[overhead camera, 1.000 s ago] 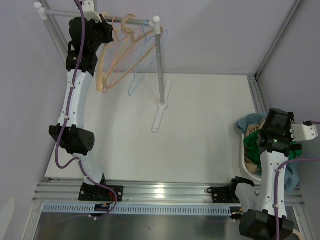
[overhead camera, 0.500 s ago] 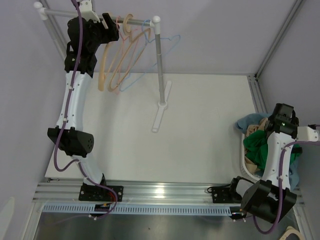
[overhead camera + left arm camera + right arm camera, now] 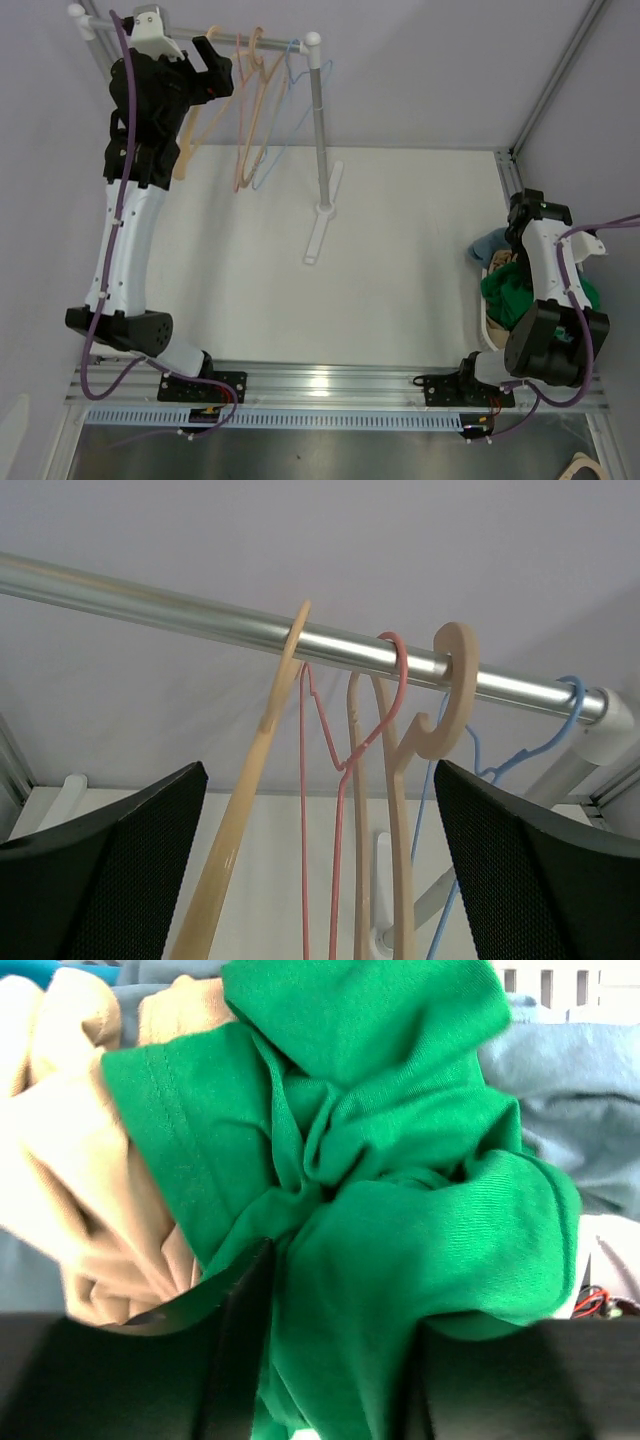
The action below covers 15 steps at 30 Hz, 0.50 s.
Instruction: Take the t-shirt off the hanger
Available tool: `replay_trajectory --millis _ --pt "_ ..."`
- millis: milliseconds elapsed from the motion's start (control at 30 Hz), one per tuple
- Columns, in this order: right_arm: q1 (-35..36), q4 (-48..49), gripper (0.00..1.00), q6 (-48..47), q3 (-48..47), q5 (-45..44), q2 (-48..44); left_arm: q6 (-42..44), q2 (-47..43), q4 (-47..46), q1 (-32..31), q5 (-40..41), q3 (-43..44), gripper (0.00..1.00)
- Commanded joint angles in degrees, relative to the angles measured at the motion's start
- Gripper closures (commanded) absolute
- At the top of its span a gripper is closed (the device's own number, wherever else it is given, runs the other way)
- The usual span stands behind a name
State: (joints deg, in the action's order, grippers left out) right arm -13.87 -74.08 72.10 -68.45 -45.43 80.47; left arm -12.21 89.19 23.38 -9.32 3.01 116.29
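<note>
Left fingers [image 3: 110, 870] wide open, empty, at bare hangers [image 3: 253, 770]; right fingers [image 3: 238, 1360] half-closed round green t-shirt [image 3: 400, 1160] fold in laundry basket [image 3: 489, 322], grip unclear. I'd open fully before lifting out

Left arm [image 3: 130, 240] and right arm [image 3: 545, 265] share one build: white tubular links between bulky black joint housings, with a purple cable [image 3: 121, 45] clipped along each by small white ties. Each stands on a black base plate [image 3: 205, 385]. The left gripper [image 3: 318, 770] has broad black fingers [image 3: 100, 870] with finely dotted, mesh-like faces
</note>
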Motion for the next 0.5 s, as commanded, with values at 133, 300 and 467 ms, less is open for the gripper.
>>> replay_trajectory --millis 133,300,467 --pt "7.89 -12.23 0.01 4.72 -3.1 -3.59 -11.9 -0.98 -6.57 1.94 -1.05 2.09 -2.12 0.0" --pt "2.62 -10.39 0.01 -0.37 -3.8 -5.37 -13.32 -0.98 -8.24 2.11 -2.54 2.35 -2.38 0.01" --pt "3.23 -13.1 0.01 1.12 -4.67 -3.97 -14.11 -1.15 -9.55 2.99 -4.12 2.88 -2.99 0.0"
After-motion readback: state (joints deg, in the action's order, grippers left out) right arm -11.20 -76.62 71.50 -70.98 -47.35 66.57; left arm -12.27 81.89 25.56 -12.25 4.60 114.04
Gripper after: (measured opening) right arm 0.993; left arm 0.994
